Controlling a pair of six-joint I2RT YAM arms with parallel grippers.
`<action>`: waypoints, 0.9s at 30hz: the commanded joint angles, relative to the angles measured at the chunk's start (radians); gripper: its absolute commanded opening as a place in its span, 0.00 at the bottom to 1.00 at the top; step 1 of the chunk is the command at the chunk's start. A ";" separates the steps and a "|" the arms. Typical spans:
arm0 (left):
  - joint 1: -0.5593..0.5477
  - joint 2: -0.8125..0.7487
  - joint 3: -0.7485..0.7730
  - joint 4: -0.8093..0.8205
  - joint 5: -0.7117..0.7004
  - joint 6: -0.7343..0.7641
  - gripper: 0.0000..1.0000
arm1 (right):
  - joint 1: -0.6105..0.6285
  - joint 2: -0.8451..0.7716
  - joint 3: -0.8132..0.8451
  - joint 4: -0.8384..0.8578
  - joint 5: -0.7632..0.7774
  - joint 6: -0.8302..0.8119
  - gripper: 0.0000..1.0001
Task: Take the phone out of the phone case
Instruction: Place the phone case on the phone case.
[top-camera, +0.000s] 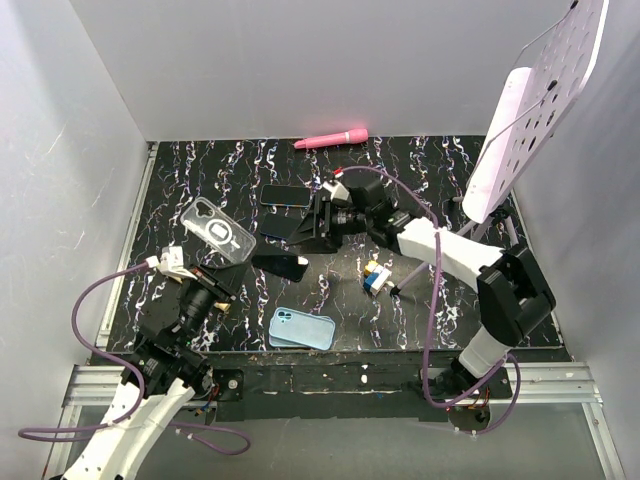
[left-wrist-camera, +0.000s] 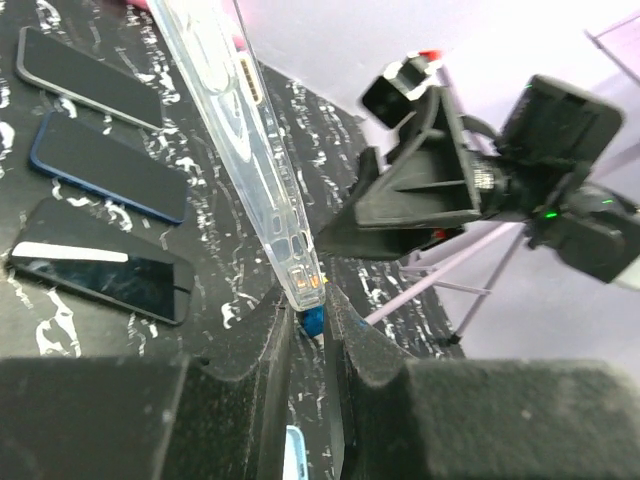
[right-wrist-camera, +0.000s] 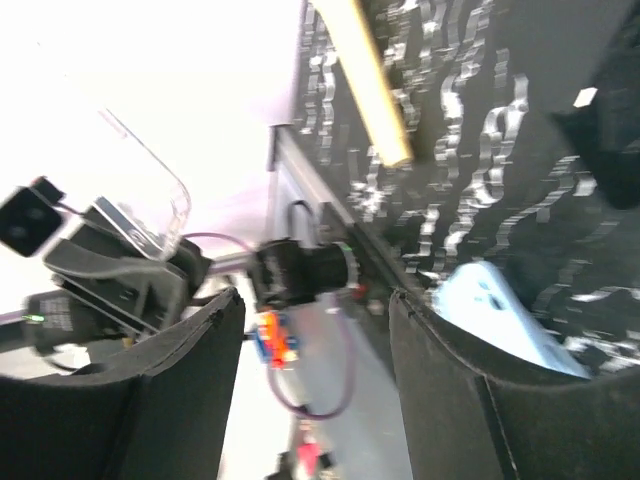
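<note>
Three bare phones, two cases

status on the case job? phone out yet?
Done, it seems: the clear case looks empty, and three bare phones lie on the table. In hand: the left fingers clamp the case's edge, holding it up; the right fingers are open, holding nothing. Left: probably just setting the case down. I cannot tell which phone came out.

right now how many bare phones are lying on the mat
3: back black phone, dark blue phone next, front black phone nearest. The light blue case may hide another.
</note>
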 joint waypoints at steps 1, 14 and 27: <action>0.003 0.023 -0.014 0.110 0.077 -0.026 0.00 | 0.058 0.009 -0.037 0.445 -0.059 0.423 0.65; 0.003 0.027 0.000 0.101 0.120 -0.066 0.00 | 0.170 0.084 0.000 0.496 0.031 0.472 0.58; 0.003 0.001 -0.017 0.089 0.160 -0.095 0.00 | 0.178 0.118 0.046 0.485 0.059 0.475 0.27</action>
